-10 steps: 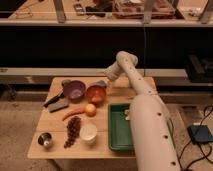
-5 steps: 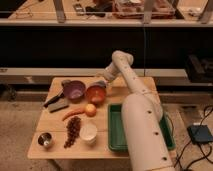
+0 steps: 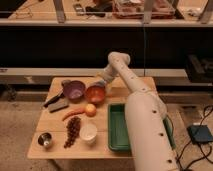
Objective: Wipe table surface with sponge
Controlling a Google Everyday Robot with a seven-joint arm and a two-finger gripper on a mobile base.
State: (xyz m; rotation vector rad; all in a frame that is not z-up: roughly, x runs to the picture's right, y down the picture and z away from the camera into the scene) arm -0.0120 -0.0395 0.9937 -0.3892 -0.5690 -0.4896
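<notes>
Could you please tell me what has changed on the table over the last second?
The arm has swung slightly left over the green tray, hiding more of its inside. The gripper stays at the far side of the orange bowl, at the back of the table surface. No grasp or release is visible. The purple bowl, carrot and white cup have not moved.
</notes>
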